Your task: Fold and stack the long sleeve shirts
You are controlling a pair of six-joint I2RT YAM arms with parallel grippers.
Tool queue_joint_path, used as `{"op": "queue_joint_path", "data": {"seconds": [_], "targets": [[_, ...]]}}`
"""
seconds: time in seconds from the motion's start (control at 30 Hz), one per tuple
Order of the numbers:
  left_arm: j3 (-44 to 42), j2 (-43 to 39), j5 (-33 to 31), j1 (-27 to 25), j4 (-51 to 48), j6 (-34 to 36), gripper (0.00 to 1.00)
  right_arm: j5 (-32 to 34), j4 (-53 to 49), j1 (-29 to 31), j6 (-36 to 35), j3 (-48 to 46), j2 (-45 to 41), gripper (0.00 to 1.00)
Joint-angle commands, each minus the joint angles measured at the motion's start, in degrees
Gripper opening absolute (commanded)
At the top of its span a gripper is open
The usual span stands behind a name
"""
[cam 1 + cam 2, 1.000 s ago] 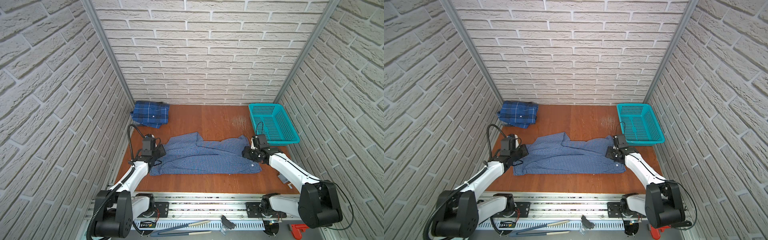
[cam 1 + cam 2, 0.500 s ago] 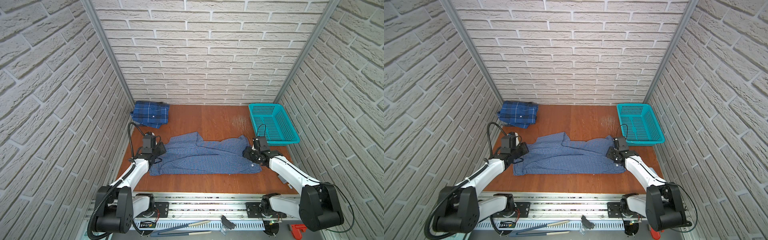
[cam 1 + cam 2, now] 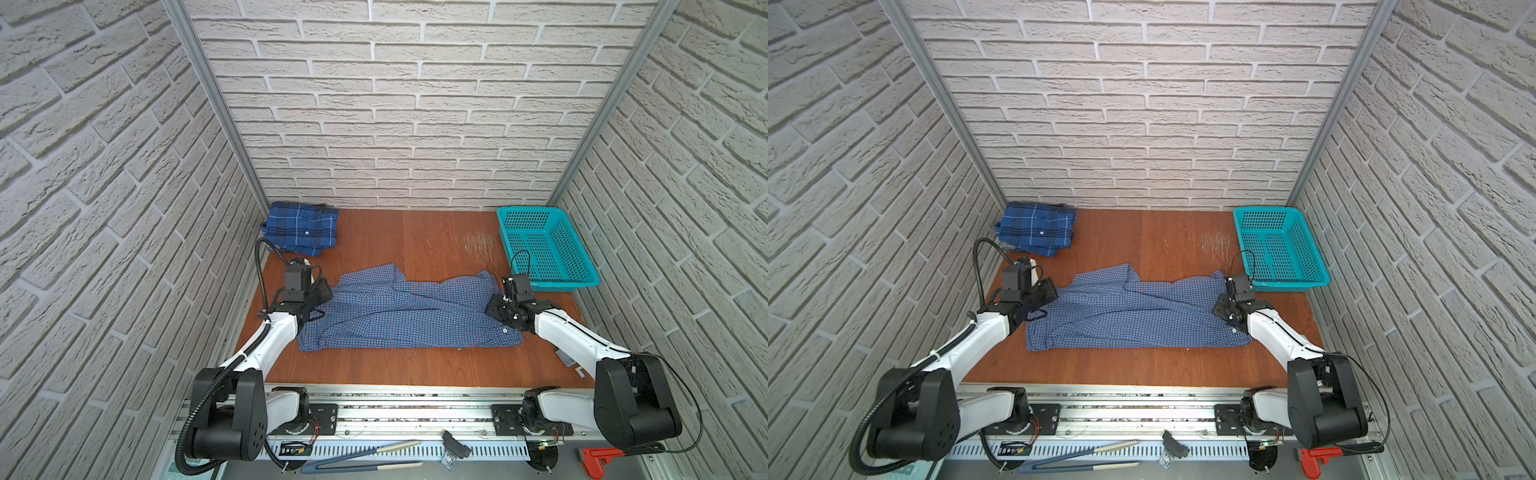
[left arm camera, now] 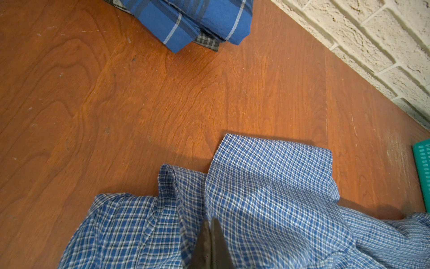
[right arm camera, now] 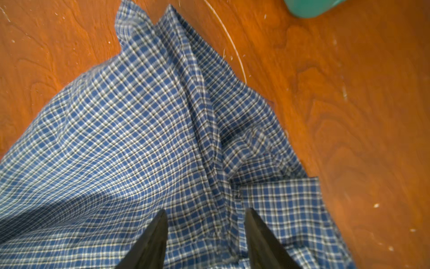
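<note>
The light blue small-check shirt (image 3: 407, 320) (image 3: 1133, 320) lies spread and rumpled across the middle of the wooden table. The darker plaid shirt (image 3: 301, 228) (image 3: 1036, 226) (image 4: 197, 21) sits folded in the back left corner. My left gripper (image 3: 324, 291) (image 3: 1050, 291) (image 4: 210, 221) is at the checked shirt's left edge, its fingers pressed together on a raised fold of the cloth (image 4: 267, 198). My right gripper (image 3: 496, 307) (image 3: 1221, 309) (image 5: 206, 212) is low over the shirt's right edge, open, its jaws standing either side of a ridge of cloth (image 5: 139, 139).
A teal perforated basket (image 3: 530, 212) (image 3: 1266, 212) stands empty at the back right, close behind the right gripper. Brick walls close in three sides. Small grey bits (image 3: 565, 357) lie near the front right. The rail runs along the front edge.
The right jaws have narrowed a little over the shirt's right edge. The left gripper has shifted slightly toward the back. The shirt lies much as before.
</note>
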Motion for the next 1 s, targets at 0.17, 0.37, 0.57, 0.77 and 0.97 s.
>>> {"op": "queue_joint_path", "data": {"seconds": [0.17, 0.37, 0.57, 0.77, 0.97], "targets": [[1.17, 2.14, 0.94, 0.41, 3.17, 0.16, 0.00, -0.36, 0.12, 0.02, -0.35, 1.00, 0.55, 0.50], [4.29, 4.99, 1.75, 0.44, 4.01, 0.15, 0.00, -2.42, 4.11, 0.02, 0.32, -1.08, 0.90, 0.29], [8.94, 6.60, 1.83, -0.05, 2.50, 1.11, 0.00, -1.33, -0.23, -0.33, -5.37, 6.05, 4.58, 0.06], [16.62, 11.80, 1.47, 0.30, 1.36, 4.02, 0.00, -0.20, -1.72, -0.49, -6.91, 15.78, 8.45, 0.06], [24.50, 20.53, 4.72, 0.36, 4.66, 7.40, 0.00, 2.94, -2.66, -1.74, -11.52, 29.63, 19.73, 0.06]]}}
